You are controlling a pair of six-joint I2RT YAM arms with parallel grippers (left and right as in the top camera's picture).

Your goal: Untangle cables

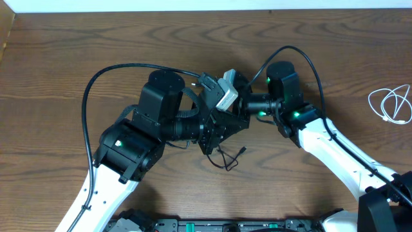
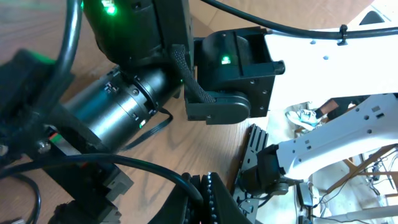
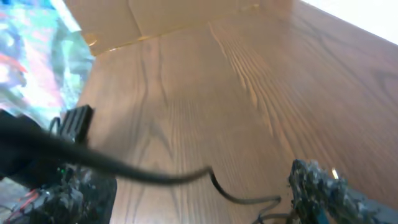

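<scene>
The two arms meet over the middle of the wooden counter [image 1: 58, 51], the left arm [image 1: 129, 145] reaching in from the lower left and the right arm [image 1: 322, 138] from the lower right, their wrists crowded close together. The left fingers [image 2: 211, 196] are closed tight against each other at the bottom of the left wrist view. The black cord is pinched between them, crossing at the tips. The right fingers [image 3: 317, 183] stand wide apart in the blurred right wrist view, with the black cord running between them and nothing gripped. The black cord [image 1: 226, 160] hangs in the air from the left fingers just below the clustered wrists in the overhead view, in a small loose tangle with a plug end pointing to the right. Its upper part disappears under the black hardware. The white cord [image 1: 389, 106] rests well apart from all this, near the right edge of the counter, gathered in a few loose loops and touched by neither arm.
</scene>
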